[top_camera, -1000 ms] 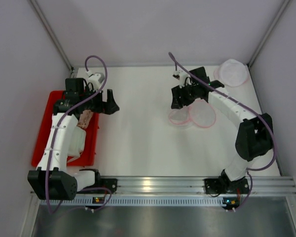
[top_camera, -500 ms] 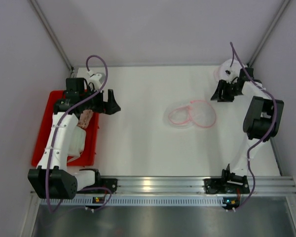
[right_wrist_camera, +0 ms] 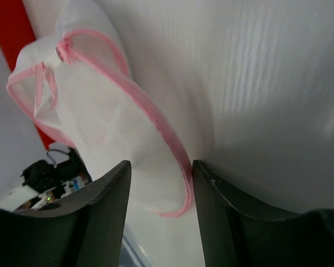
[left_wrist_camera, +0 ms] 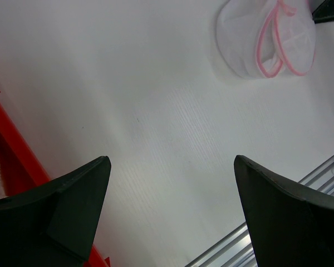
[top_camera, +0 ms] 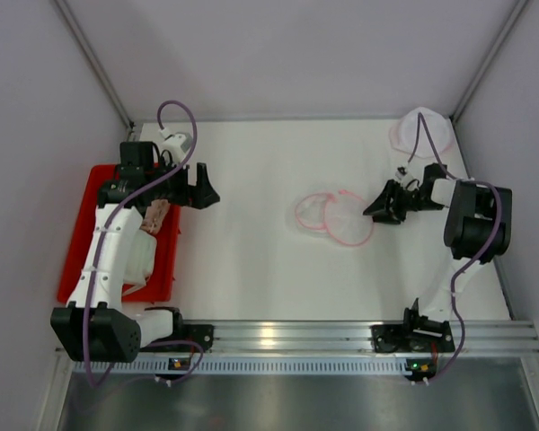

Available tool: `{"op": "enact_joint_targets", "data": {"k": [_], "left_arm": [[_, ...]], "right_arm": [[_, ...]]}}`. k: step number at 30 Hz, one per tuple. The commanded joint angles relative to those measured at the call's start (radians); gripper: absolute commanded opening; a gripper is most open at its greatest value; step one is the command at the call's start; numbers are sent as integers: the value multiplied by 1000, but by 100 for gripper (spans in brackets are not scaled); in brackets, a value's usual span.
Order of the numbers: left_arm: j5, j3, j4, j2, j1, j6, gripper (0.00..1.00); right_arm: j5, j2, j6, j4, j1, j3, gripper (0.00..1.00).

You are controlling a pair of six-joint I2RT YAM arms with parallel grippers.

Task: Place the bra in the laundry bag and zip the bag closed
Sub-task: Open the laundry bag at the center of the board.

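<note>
The white mesh laundry bag (top_camera: 332, 218) with pink zipper trim lies open mid-table; it also shows in the left wrist view (left_wrist_camera: 265, 36) and the right wrist view (right_wrist_camera: 106, 122). My right gripper (top_camera: 375, 211) is low at the bag's right edge. It is open (right_wrist_camera: 161, 178), with the bag's pink rim between the jaws and against the right finger. The beige lace bra (top_camera: 154, 216) lies in the red tray (top_camera: 90, 189) at the left. My left gripper (top_camera: 207, 193) is open and empty (left_wrist_camera: 172, 183) above bare table just right of the tray.
A second white mesh bag (top_camera: 422, 133) lies in the back right corner. A white item (top_camera: 136, 256) sits in the red tray, partly under my left arm. Grey walls close in the table on three sides. An aluminium rail (top_camera: 278, 337) runs along the near edge.
My right arm swung from over the bag to the back right corner, then down to the bag's right edge. The bag shifted slightly left and nearer. The left arm has not moved.
</note>
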Motion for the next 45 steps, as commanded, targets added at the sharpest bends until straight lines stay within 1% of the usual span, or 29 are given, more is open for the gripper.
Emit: {"op": "enact_joint_targets", "data": {"k": [1,5,8,11,13,14,16,17,18,19,20,21,22,24,26,28,29,30,31,32,34,35,36,37,38,40,41,43,45], "left_arm": [[23,11,9,-3,2,4,99],[34,15,11,9,2,1,99],[41,20,9,17,2,-5,99],[45,20,11,22,2,-8,99],[34,18,9,17,2,-5,99],[29,15,11,14,2,-4,99],[22,11,11,6,2,1,99],[20,9,9,6,2,1,99],[28,6,11,3,2,1,99],[32,4,11,2,2,1,99],[47,3,9,0,2,2,99],[69,-2,11,-6,2,4,98],[134,-6,11,-30,2,22,98],[188,-49,75,-72,2,38,99],[239,-87,185,-144,-9,88,99],[188,-146,254,-197,-38,186,99],[146,-161,282,-207,-91,228,99],[103,-175,308,-209,-133,318,97],[50,-180,323,-198,-177,355,93],[-65,-195,348,-192,-275,384,91],[-162,-219,434,-167,-372,478,85],[-201,-233,464,-161,-466,510,84],[-281,-265,495,-152,-517,566,84],[-317,-282,574,-135,-564,591,83],[-348,-299,608,-124,-660,610,83],[-437,-339,712,-85,-748,622,86],[-478,-351,748,-66,-832,610,86],[-543,-379,826,-10,-942,575,87],[-613,-404,882,47,-1002,555,87]], "right_arm": [[-129,-55,29,-9,4,-115,49],[-227,-111,20,-7,32,-193,53],[-240,-147,21,48,55,-241,54],[-237,-162,52,112,67,-273,50],[-251,-167,75,125,73,-283,37],[-260,-189,90,151,81,-289,25],[-268,-220,171,187,90,-309,13],[-284,-254,211,236,93,-315,0],[-303,-269,257,269,93,-331,0],[-320,-283,364,311,95,-342,0],[-349,-308,424,356,96,-355,0],[-356,-320,484,443,96,-368,0],[-367,-331,600,512,98,-399,0],[-367,-352,673,586,101,-428,0],[-372,-355,706,585,113,-431,0],[-375,-355,725,583,133,-431,0],[-375,-354,730,585,141,-431,0],[-376,-352,739,591,147,-434,0],[-381,-351,762,609,160,-436,0],[-384,-351,773,617,167,-437,0],[-387,-348,797,629,177,-439,0],[-389,-345,802,632,180,-438,0],[-389,-343,807,632,182,-433,0],[-383,-345,813,631,184,-430,0],[-380,-348,816,623,184,-428,0],[-360,-355,811,616,188,-421,0],[-349,-366,810,613,188,-422,0],[-331,-384,821,616,188,-422,0],[-321,-397,865,658,193,-430,0]]}}
